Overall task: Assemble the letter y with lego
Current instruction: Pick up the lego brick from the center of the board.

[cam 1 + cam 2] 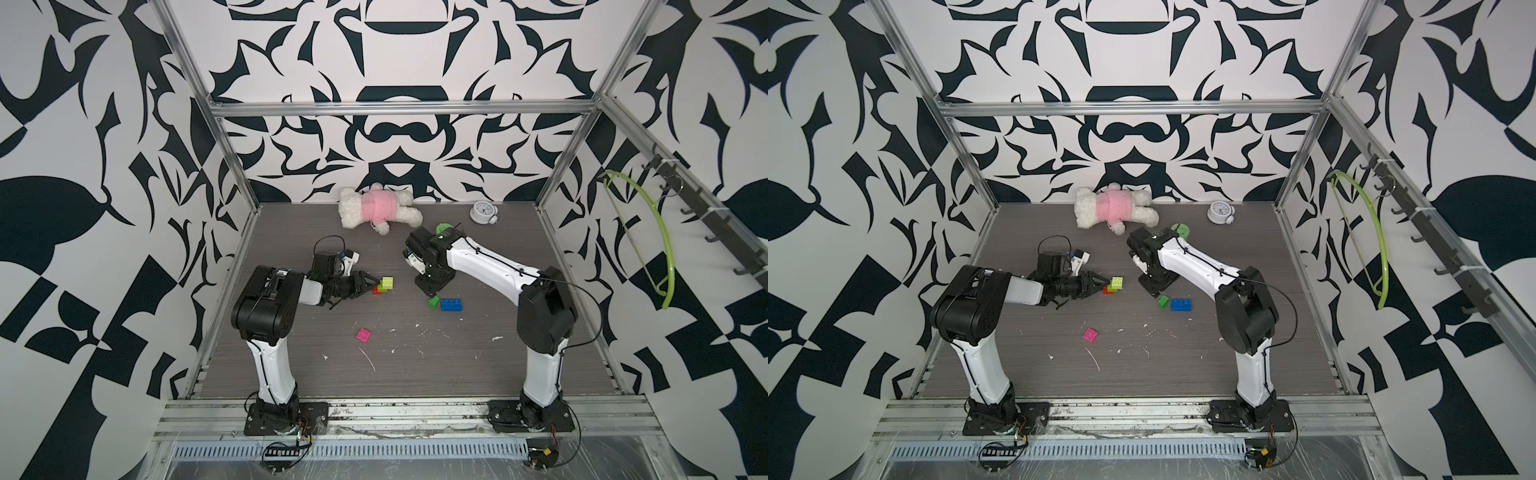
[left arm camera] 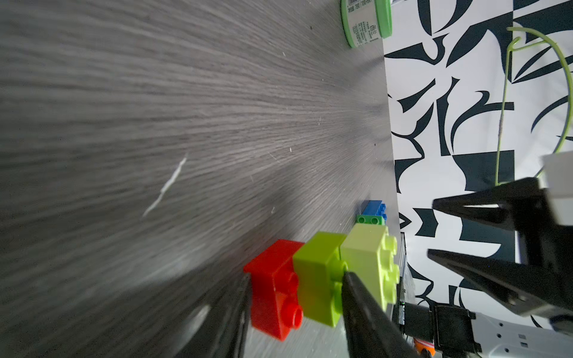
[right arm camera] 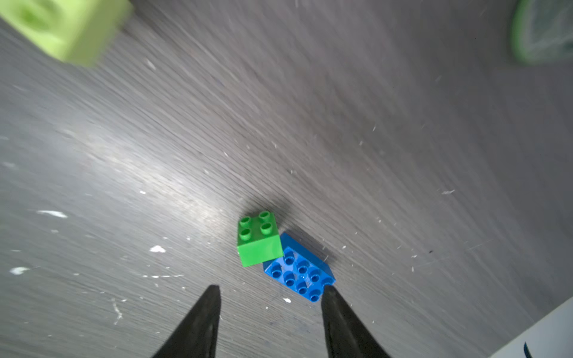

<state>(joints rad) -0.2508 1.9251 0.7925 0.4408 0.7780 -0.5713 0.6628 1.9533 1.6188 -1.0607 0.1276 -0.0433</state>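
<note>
Lego bricks of glossy studded plastic are sitting in three spots on the dark grey wood-grain tabletop (image 1: 478, 357). In the stem (image 1: 383, 286), a square red brick (image 2: 276, 288), a lime brick (image 2: 319, 279) and a pale yellow-green brick (image 2: 369, 260) are rising in offset steps, long axis roughly upright and studs facing up. Whether the red one is touching the table is unclear. The left wrist view is showing the black left gripper (image 2: 296, 277) clamping this stem, one pointed finger against red, one against lime. The longer blue brick (image 3: 299, 272) is lying flat, studs up, its long axis running across both top views, with the square green brick (image 3: 259, 238) just beside one end. The right wrist view is showing the right gripper (image 3: 271, 287) near them, jaws apart and empty. Only the top views are showing the pink brick (image 1: 364, 335), lying alone nearer the arm bases.
</note>
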